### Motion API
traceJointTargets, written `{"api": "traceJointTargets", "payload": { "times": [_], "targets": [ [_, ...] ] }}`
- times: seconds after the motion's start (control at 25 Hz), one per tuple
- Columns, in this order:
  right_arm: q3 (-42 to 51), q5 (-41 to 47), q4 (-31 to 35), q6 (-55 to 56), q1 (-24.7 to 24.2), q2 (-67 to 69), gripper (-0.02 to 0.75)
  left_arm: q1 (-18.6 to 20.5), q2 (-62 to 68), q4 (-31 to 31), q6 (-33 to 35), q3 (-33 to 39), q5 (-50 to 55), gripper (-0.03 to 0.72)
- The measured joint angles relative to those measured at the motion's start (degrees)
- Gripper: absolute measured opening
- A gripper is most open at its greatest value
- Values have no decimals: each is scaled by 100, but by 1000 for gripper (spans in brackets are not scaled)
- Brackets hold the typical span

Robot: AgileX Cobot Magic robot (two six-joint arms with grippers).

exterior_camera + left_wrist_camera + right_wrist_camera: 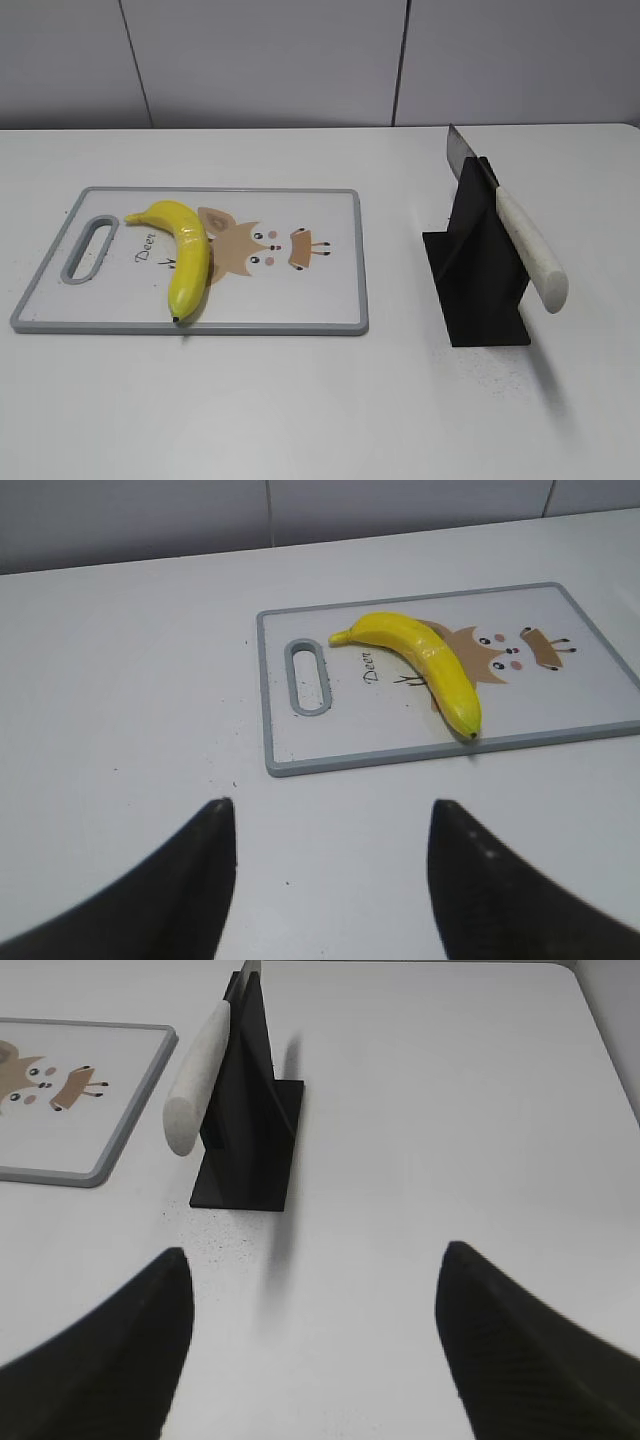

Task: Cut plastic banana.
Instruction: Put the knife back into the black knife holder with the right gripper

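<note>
The plastic banana (pixel 186 255) is glossy yellow and lies on the left half of a grey-rimmed white cutting board (pixel 340 326). It also shows in the left wrist view (pixel 425 660). A knife with a white handle (pixel 532 250) rests in a black stand (pixel 475 275) to the right of the board; the handle also shows in the right wrist view (pixel 195 1075). My left gripper (pixel 330 805) is open and empty over bare table, short of the board. My right gripper (pixel 315 1255) is open and empty, short of the knife stand (pixel 250 1120). Neither gripper shows in the exterior view.
The board has a slot handle (pixel 88 247) at its left end and a cartoon deer print. The white table (pixel 320 410) runs to a grey wall behind. Its right edge shows in the right wrist view (pixel 600 1030).
</note>
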Motion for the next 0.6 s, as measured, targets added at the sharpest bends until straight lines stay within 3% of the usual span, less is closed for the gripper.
{"api": "traceJointTargets", "payload": {
  "times": [0.6],
  "targets": [
    [0,0,5,0,0,0,590,0,0,-5,0,0,0,583]
  ]
}}
